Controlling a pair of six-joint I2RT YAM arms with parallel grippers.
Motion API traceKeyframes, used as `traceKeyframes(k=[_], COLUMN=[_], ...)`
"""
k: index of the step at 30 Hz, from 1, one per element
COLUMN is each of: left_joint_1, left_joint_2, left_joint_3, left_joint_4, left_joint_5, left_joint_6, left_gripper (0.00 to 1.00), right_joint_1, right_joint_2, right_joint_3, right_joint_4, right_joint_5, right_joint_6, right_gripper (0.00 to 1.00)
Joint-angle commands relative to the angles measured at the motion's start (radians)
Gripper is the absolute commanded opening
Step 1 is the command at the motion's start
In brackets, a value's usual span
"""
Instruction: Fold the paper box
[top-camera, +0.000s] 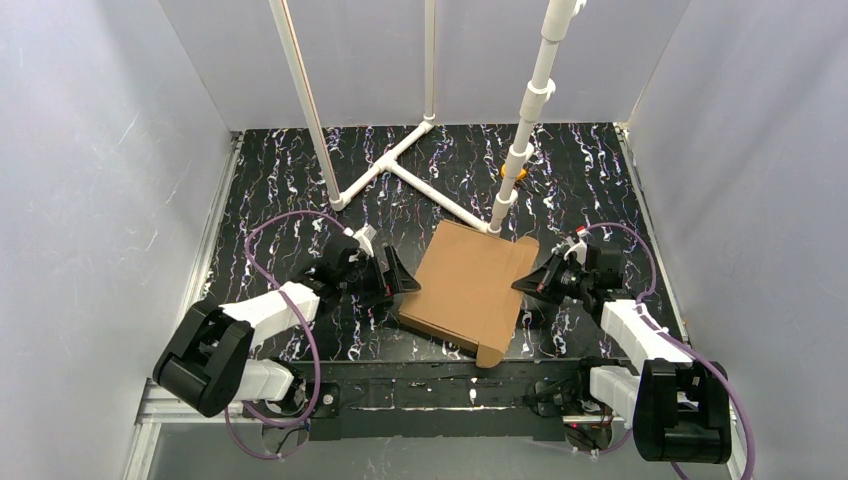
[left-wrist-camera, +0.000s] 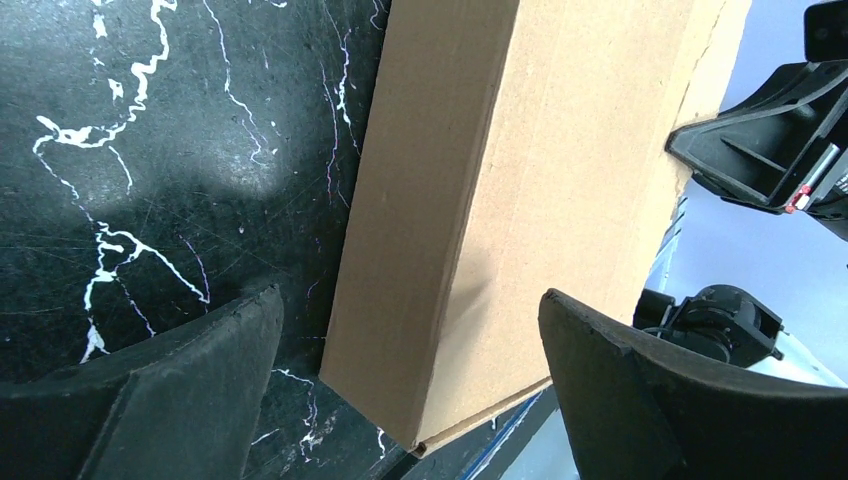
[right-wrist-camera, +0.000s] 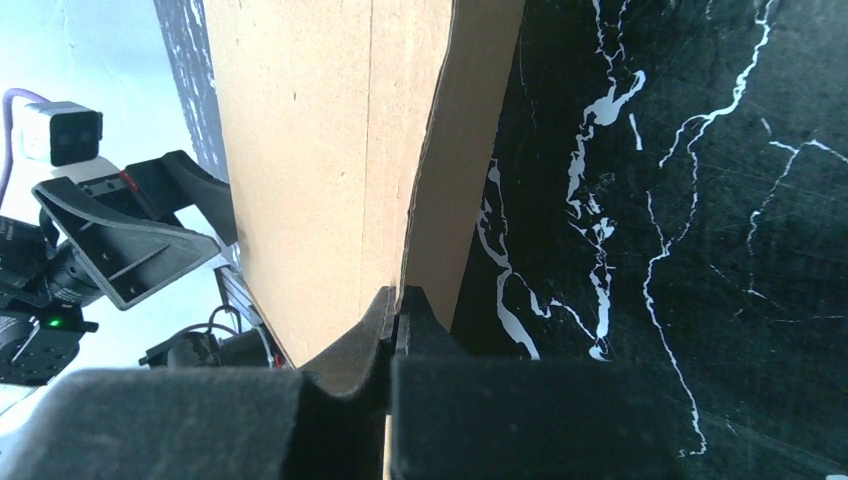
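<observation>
Your left fingers (left-wrist-camera: 170, 400) stand wide apart and hold nothing. One black pad sits to each side of the wrist view, and the near corner of the paper box (left-wrist-camera: 560, 170) shows between and beyond them, not touching either pad. From above, they sit just beside the box's left wall. Your right fingers (right-wrist-camera: 470, 420) are pressed together, pad against pad. Their tips are right up against the box's right-hand edge, where a thin cardboard flap comes down to meet the seam between them. You cannot tell whether any cardboard is actually caught in that seam. The box lies flat on the black marbled bench (top-camera: 280, 170), in the middle between your two arms. It is closed up into a shallow slab with its broad brown face upward. It sits skewed to the bench edges: the far corner points toward the foot of the white pipe frame (top-camera: 400, 165), and a small rounded tab sticks out at the near right corner. Its long sides seem to run from far to near, leaning left as they come toward you, though the top view makes it look almost square. You have one box, two arms with two fingers each, and one pipe frame behind.
</observation>
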Motion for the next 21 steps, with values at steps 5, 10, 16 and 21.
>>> traceKeyframes(k=[5,10,16,21], left_joint_1=[0.014,0.012,0.003,0.001], left_joint_2=[0.030,0.062,0.080,0.101], left_joint_3=[-0.010,-0.016,-0.019,-0.018], left_joint_4=[0.059,0.110,0.152,0.180], left_joint_5=[0.098,0.125,0.140,0.168], left_joint_6=[0.000,-0.034,-0.051,-0.064], left_gripper=[0.98,0.98,0.98,0.98], right_joint_1=[-0.004,-0.004,-0.004,-0.004], right_joint_2=[0.028,0.057,0.070,0.076], right_joint_3=[0.029,0.035,0.032,0.040], right_joint_4=[-0.148,-0.153,-0.142,-0.150], right_joint_5=[0.221,0.253,0.256,0.273], right_joint_6=[-0.125,-0.146,-0.148,-0.163], right_gripper=[0.01,0.01,0.01,0.01])
